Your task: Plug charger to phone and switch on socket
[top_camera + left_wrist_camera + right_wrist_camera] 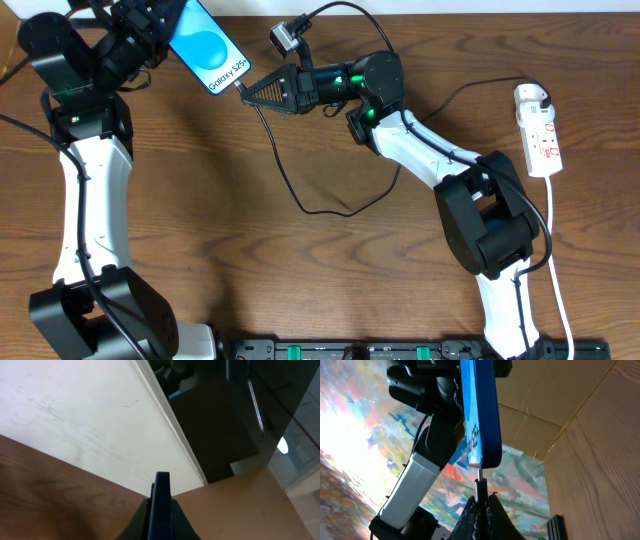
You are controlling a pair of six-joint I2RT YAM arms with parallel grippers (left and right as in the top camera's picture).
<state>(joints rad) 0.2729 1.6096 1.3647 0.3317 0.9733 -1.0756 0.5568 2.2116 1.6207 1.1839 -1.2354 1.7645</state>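
Your right fingers (465, 521) pinch narrow on the charger (479, 487) by its black plug, whose metal tip meets the bottom edge of the phone (481, 415). It looks part-way into the port, though you can't be sure from this angle. Beyond it, your left fingers (137, 522) clamp the phone's front and back, holding it tilted above the tabletop (200, 220). The cable (330, 213) trails in a loop across the wood. Far to your right, the socket (540, 135) lies flat, well apart from both arms' fingers.
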